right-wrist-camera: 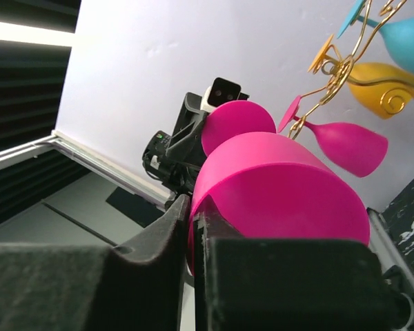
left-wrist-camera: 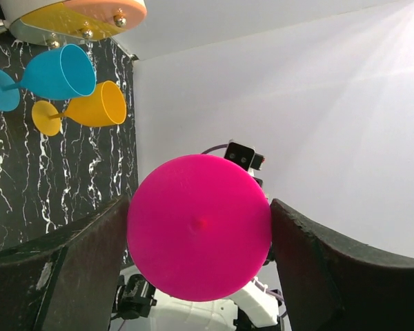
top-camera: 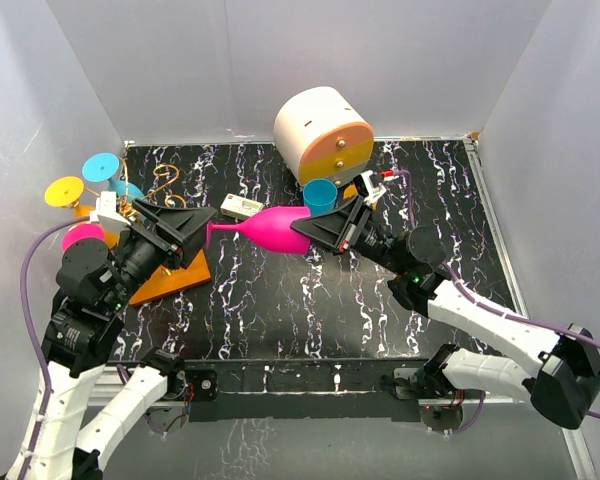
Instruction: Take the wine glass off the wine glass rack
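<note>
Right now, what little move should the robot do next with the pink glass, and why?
Probably ease the left gripper off the foot of the wine glass. The glass hangs sideways, clear of the wine glass rack. The right gripper pinches only its bowl rim, and the left fingers flank the foot, grip unclear. The right gripper holds it, so the left can let go.

No legible text, number or brand mark in any of the three views. The small white block (top-camera: 240, 207), upper centre of the overhead frame, carries dark specks too small to read. The white camera module (right-wrist-camera: 223, 90), upper middle of the right-wrist frame, shows only a dark lens face with no lettering resolved. The pink wine glass (top-camera: 275, 229), the orange base of the wine glass rack (top-camera: 175, 278) and the white-and-orange drawer cabinet (top-camera: 315, 125) all present plain surfaces.
</note>
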Robot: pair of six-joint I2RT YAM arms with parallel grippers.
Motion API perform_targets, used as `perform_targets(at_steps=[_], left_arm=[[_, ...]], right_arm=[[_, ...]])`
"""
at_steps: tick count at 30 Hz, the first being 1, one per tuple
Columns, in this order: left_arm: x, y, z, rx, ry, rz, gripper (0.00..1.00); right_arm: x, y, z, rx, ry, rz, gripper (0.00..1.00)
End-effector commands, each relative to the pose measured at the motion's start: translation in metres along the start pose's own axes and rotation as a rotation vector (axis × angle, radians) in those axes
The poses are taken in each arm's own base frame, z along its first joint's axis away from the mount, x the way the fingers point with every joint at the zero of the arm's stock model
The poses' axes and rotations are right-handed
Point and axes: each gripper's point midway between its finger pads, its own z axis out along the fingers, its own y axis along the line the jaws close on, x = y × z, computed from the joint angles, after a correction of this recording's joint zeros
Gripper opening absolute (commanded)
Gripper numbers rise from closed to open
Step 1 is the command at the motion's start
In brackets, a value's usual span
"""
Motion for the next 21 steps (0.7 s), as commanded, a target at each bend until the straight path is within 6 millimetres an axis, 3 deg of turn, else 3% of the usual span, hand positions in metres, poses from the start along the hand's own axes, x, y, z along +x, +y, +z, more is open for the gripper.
perform_targets(at_steps=[1,3,8,11,13,16,19,21], left_arm=[[0.001,-0.007,-0.012,0.022,-0.001,-0.008,0.76],[0.001,-0.005,-0.016,0.010,-0.006,-0.006,0.96],[0.000,-0.002,-0.021,-0.044,0.001,0.051,0.99],[-0.004,-0.001,-0.026,-0.081,-0.011,0.085,0.99],[-0.008,-0.002,-0.030,-0.095,-0.030,0.109,0.99],[-0.013,-0.005,-0.035,-0.110,-0.053,0.137,0.99],[-0.016,-0.007,-0.037,-0.119,-0.062,0.156,0.99],[-0.017,-0.007,-0.037,-0.123,-0.062,0.162,0.99]], right_arm=[[-0.002,0.043,-0.010,-0.127,-0.016,0.010,0.00],[-0.004,0.043,-0.015,-0.110,-0.038,0.003,0.00],[-0.018,0.034,-0.030,0.035,-0.133,-0.132,0.00],[-0.052,0.012,-0.051,0.317,-0.283,-0.295,0.00],[-0.093,-0.001,-0.086,0.582,-0.467,-0.406,0.00],[-0.151,0.005,-0.155,0.914,-0.766,-0.609,0.00],[-0.186,0.030,-0.212,1.175,-0.974,-0.836,0.00],[-0.201,0.053,-0.227,1.280,-1.050,-0.972,0.00]])
